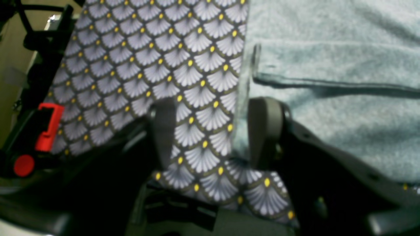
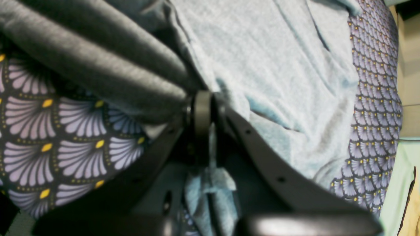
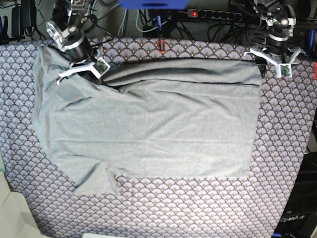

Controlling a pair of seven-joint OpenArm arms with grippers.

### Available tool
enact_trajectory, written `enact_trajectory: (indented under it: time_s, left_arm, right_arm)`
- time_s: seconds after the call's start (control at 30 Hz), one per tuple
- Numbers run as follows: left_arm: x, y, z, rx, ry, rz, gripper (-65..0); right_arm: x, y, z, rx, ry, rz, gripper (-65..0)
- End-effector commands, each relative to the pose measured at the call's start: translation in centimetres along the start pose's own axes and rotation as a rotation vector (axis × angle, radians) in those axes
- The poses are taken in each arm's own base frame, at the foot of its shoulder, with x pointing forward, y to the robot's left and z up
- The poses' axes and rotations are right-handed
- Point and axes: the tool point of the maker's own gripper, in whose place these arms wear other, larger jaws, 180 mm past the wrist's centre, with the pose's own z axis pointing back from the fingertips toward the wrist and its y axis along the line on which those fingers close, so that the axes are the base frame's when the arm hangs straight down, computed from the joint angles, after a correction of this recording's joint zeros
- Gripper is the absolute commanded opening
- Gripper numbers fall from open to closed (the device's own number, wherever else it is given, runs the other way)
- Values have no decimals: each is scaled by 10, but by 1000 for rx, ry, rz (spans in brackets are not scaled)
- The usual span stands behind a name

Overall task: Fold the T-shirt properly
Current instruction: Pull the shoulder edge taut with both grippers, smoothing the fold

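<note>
The light grey T-shirt (image 3: 158, 124) lies spread on the fan-patterned tablecloth (image 3: 198, 208), and its far edge is pulled up into a long rolled ridge. A sleeve sticks out at the near left. At the shirt's far left, my right gripper (image 3: 94, 68) is shut on a bunch of its fabric (image 2: 262, 65), and a scrap hangs down between the closed fingers (image 2: 202, 111). My left gripper (image 1: 215, 131) stands open at the shirt's far right corner (image 3: 258, 69). The shirt's side edge (image 1: 242, 91) lies just inside its right finger (image 1: 265, 131), with bare tablecloth (image 1: 147, 49) across the rest of the gap.
A red clamp (image 3: 161, 47) grips the table's far edge, with cables and a power strip (image 3: 218, 14) behind it. Another red clamp (image 1: 49, 126) shows in the left wrist view. The tablecloth ends at the right edge (image 3: 311, 148). A pale surface (image 3: 12, 208) lies at the near left.
</note>
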Motion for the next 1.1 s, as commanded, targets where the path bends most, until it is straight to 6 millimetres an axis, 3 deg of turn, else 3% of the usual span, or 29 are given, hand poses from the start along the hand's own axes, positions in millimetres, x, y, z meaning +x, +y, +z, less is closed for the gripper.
enact_trajectory:
  time_s: [0.0,0.1,0.43,0.77,0.93,1.07]
  left_arm:
    - [11,5,1,11,-42,-4,-315]
    - [17,4,-3,13,-56,1,-315]
    - [1,-5,-14,-13,-22,45,-315]
    - [7,-6,-17,-16,-37,46,-315]
    - [10,-5,-18,-11,-42,48,-315]
    - [10,-5,-19,-11,-44,48,-315]
  right_arm:
    - [9,-8,2,-25,-35,2,-650]
    - [9,-9,2,-27,-36,4,-650]
    - [14,-15,4,-44,-48,20,-650]
    - [19,-23,7,-65,-56,43,-650]
    - [8,-8,10,-27,-10,62,-650]
    - [11,2,9,-5,-12,54,-650]
